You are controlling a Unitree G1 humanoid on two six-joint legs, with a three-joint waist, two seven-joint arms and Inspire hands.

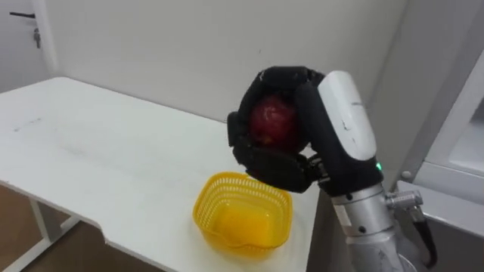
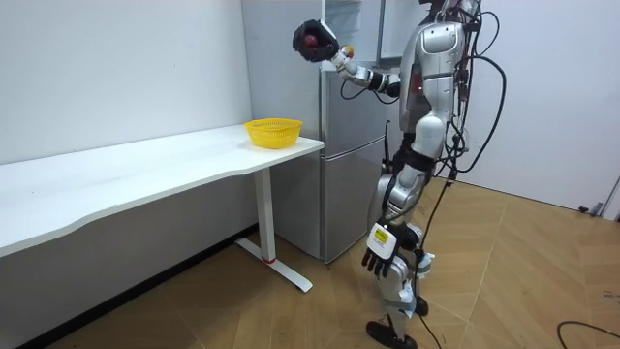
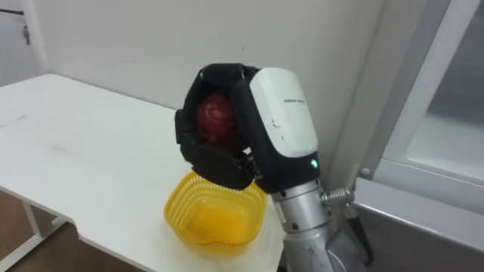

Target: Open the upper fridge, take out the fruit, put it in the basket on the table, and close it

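Holding a red fruit (image 1: 272, 121) in the right robot hand (image 1: 281, 165), raised in the air above the yellow basket (image 1: 208, 215). Closed tightly round the fruit, dark fingers curled over its top and wrapped beneath it, with just a patch of red skin left showing between them. Wholly inside the grasp, touching nothing else, well clear of the basket's rim. White back of the hand turned toward the head camera, forearm rising from the lower right.

In the eye views, up and a little to the right of the basket, overlapping its far rim. In the room view, lifted high above the basket and toward its fridge (image 2: 339, 155) side, no higher than the robot's shoulder level.

Basket upright on the white surface (image 1: 98, 143), near the end of it. Behind the basket, a plain pale wall (image 1: 166, 45). Just past the basket's end of the surface, the grey fridge.

Standing upright in front of the fridge, facing it and the basket's end of the surface, right arm stretched out and up.

Left robot hand (image 2: 380, 254) hanging low beside the leg, far below the basket's level and well apart from it. How far open, cannot tell.
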